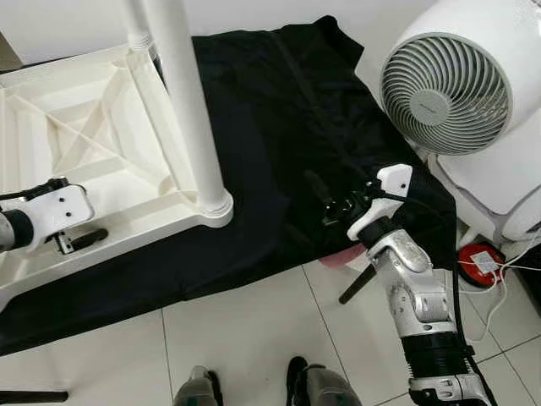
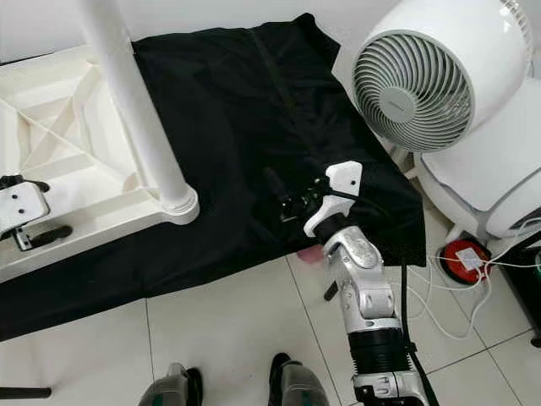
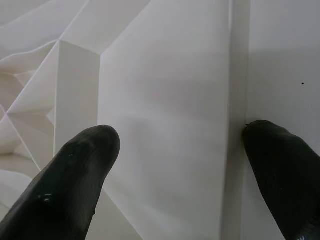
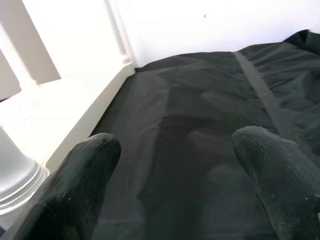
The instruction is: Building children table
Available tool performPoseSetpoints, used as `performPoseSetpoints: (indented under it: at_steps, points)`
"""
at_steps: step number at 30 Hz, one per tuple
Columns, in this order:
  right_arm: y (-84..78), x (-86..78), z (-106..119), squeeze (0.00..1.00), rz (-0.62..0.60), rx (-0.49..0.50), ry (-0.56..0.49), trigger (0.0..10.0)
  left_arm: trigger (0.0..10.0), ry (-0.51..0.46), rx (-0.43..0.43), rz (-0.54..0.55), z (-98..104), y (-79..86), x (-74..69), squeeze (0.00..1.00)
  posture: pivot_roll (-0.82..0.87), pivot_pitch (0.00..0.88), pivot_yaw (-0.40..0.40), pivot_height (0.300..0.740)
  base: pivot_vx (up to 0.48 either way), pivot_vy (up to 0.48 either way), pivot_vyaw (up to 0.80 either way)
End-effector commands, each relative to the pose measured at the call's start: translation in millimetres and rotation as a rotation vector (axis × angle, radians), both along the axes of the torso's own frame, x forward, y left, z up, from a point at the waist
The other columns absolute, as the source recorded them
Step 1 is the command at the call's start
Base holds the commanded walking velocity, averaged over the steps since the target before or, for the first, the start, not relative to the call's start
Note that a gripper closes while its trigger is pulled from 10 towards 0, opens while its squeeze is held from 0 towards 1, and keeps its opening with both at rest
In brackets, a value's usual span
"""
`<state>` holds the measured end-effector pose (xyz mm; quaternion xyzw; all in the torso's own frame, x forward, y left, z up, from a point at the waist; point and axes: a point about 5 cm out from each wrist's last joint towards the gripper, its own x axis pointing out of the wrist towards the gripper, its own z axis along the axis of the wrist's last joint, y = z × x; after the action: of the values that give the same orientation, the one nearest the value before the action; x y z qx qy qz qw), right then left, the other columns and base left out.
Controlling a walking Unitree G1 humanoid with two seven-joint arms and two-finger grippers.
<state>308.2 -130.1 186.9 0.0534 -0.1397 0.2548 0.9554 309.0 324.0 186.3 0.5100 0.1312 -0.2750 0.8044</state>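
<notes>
The white plastic children's table point(image 1: 93, 144) lies upside down on a black cloth point(image 1: 287, 110). One white leg point(image 1: 190, 101) stands upright in its near right corner socket. My left gripper point(image 1: 80, 241) is at the table's near edge, open, with its fingers point(image 3: 75, 175) spread over a flat white rib point(image 3: 165, 100). Right of the table, my right gripper point(image 1: 325, 199) hovers low over the cloth point(image 4: 200, 100). It is open and holds nothing. The leg's base point(image 4: 17, 175) is off to its side.
A large white fan point(image 1: 456, 85) stands at the right, with a red device and white cables point(image 1: 480, 262) on the tiled floor below it. A black rod point(image 1: 359, 286) pokes out from under the cloth's near right corner. My feet point(image 1: 199, 389) are at the bottom.
</notes>
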Motion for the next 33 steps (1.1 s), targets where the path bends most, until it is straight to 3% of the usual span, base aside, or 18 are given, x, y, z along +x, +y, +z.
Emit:
performPoseSetpoints:
  at_steps: [1, 3, 4, 5, 8, 9, 10, 11, 12, 13, 14, 17, 18, 21, 26, 29, 30, 33]
  points:
    - [2.0, 0.0, -2.9, 0.0, 0.009, -0.013, 0.002, 10.0, 10.0, -0.117, 0.017, 0.1, 0.5, 11.9, -2.4, 0.0, 0.02, 0.156, -0.003, 0.74, 0.0, 0.0, 0.0]
    - [2.8, -2.3, -6.6, 0.0, 0.016, -0.025, 0.009, 10.0, 10.0, -0.131, -0.086, 0.074, 3.4, 3.7, -7.2, 0.0, 0.02, 0.162, 0.001, 0.74, 0.0, 0.0, 0.0]
    - [2.8, -2.3, -6.6, 0.0, 0.016, -0.025, 0.009, 10.0, 10.0, -0.131, -0.086, 0.074, 3.4, 3.7, -7.2, 0.0, 0.02, 0.162, 0.001, 0.74, 0.0, 0.0, 0.0]
    - [3.1, -3.0, -7.5, 0.0, 0.019, -0.029, 0.009, 10.0, 10.0, -0.134, -0.153, 0.07, 4.9, 0.0, -9.3, 0.0, 0.02, 0.162, 0.001, 0.74, 0.0, 0.0, 0.0]
    - [1.0, -2.6, -11.4, 0.0, -0.001, -0.041, 0.021, 10.0, 10.0, -0.18, -0.465, 0.057, 9.6, -23.1, -16.9, 0.0, 0.02, 0.167, 0.006, 0.74, 0.0, 0.0, 0.0]
    - [1.0, -2.6, -11.4, 0.0, -0.001, -0.041, 0.021, 10.0, 10.0, -0.18, -0.465, 0.057, 9.6, -23.1, -16.9, 0.0, 0.02, 0.167, 0.006, 0.74, 0.0, 0.0, 0.0]
    - [0.4, -2.0, -12.5, 0.0, -0.007, -0.043, 0.026, 10.0, 10.0, -0.188, -0.527, 0.045, 9.8, -28.5, -18.7, 0.0, 0.02, 0.167, 0.006, 0.74, 0.0, 0.0, 0.0]
    - [-0.9, 0.0, -16.0, 0.0, -0.032, -0.063, 0.036, 10.0, 10.0, -0.211, -0.649, 0.044, 8.7, -42.7, -20.5, 0.0, 0.02, 0.168, -0.002, 0.74, 0.0, 0.0, 0.0]
    - [-0.9, 0.0, -16.0, 0.0, -0.032, -0.063, 0.036, 10.0, 10.0, -0.211, -0.649, 0.044, 8.7, -42.7, -20.5, 0.0, 0.02, 0.168, -0.002, 0.74, 0.0, 0.0, 0.0]
    - [-2.9, 4.5, -22.2, 0.0, -0.089, -0.096, 0.057, 10.0, 10.0, -0.265, -0.826, 0.05, 7.1, -68.4, -23.7, 0.0, 0.03, 0.172, -0.008, 0.74, 0.0, 0.0, 0.0]
    - [-2.7, 6.0, -23.8, 0.0, -0.106, -0.106, 0.062, 10.0, 10.0, -0.279, -0.881, 0.059, 6.4, -77.5, -24.5, 0.0, 0.02, 0.166, -0.01, 0.74, 0.0, 0.0, 0.0]
    - [-2.5, 7.3, -24.4, 0.0, -0.122, -0.107, 0.069, 10.0, 10.0, -0.295, -0.908, 0.06, 5.7, -84.9, -25.0, 0.0, 0.02, 0.166, -0.01, 0.74, 0.0, 0.0, 0.0]
    - [-0.2, 9.1, -25.4, 0.0, -0.14, -0.101, 0.075, 10.0, 10.0, -0.304, -0.981, 0.084, 3.5, -94.9, -26.0, 0.0, 0.02, 0.164, -0.018, 0.74, 0.0, 0.0, 0.0]
    - [2.1, 10.4, -27.6, 0.0, -0.155, -0.089, 0.087, 10.0, 10.0, -0.322, -1.047, 0.127, -0.4, -101.4, -27.1, 0.0, 0.02, 0.159, -0.022, 0.74, 0.0, 0.0, 0.0]
    - [3.4, 10.8, -30.5, 0.0, -0.197, -0.109, 0.066, 10.0, 10.0, -0.35, -1.199, 0.274, -12.2, -100.3, -30.7, 0.0, 0.02, 0.148, -0.029, 0.74, 0.0, 0.0, 0.0]
    - [3.4, 10.8, -30.5, 0.0, -0.197, -0.109, 0.066, 10.0, 10.0, -0.35, -1.199, 0.274, -12.2, -100.3, -30.7, 0.0, 0.02, 0.148, -0.029, 0.74, 0.0, 0.0, 0.0]
    - [2.7, 11.3, -32.5, 0.0, -0.22, -0.102, 0.068, 10.0, 10.0, -0.364, -1.252, 0.34, -16.2, -98.1, -33.5, 0.0, 0.01, 0.137, -0.039, 0.74, 0.0, 0.0, 0.0]
    - [1.3, 12.5, -36.2, 0.0, -0.249, -0.086, 0.08, 10.0, 10.0, -0.393, -1.29, 0.44, -22.4, -96.0, -37.4, 0.0, 0.01, 0.132, -0.048, 0.74, 0.0, 0.0, 0.0]
